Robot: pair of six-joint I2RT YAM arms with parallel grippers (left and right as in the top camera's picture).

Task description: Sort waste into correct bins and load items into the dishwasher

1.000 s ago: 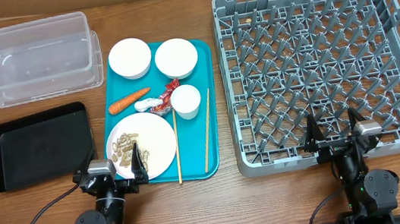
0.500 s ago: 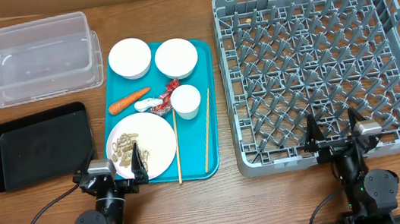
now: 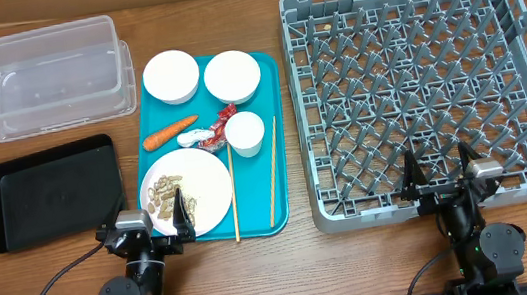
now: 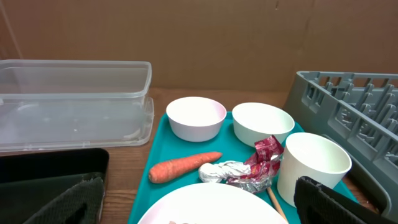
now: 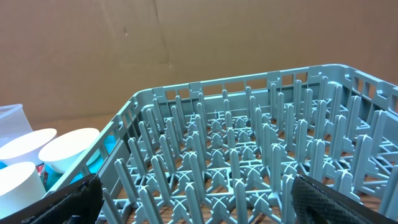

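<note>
Nearest the robot, the left gripper (image 3: pixel 144 226) sits low at the table's (image 3: pixel 358 257) near edge, aimed away over the teal tray (image 3: pixel 275 116), its fingers spread wide and holding nothing; the right gripper (image 3: pixel 439 184) sits likewise at the near wall of the grey dish rack (image 3: pixel 417 88), fingers wide apart and empty; just beyond the left gripper lies the white plate (image 3: pixel 203 190) bearing nut-shell scraps (image 3: pixel 164 192); 2 chopsticks (image 3: pixel 273 172) lie lengthwise near-to-far on the tray's right half; left of the tray sits the black tray (image 3: pixel 48 194); farther on stands the cup (image 3: pixel 246 133), the white wrapper (image 3: pixel 200 135) and red wrapper (image 3: pixel 227 115) beside it; the carrot (image 3: pixel 170 132) lies crosswise, thin tip to the right; beyond stand 2 bowls (image 3: pixel 171 76); far left sits the clear tub (image 3: pixel 44 79).
</note>
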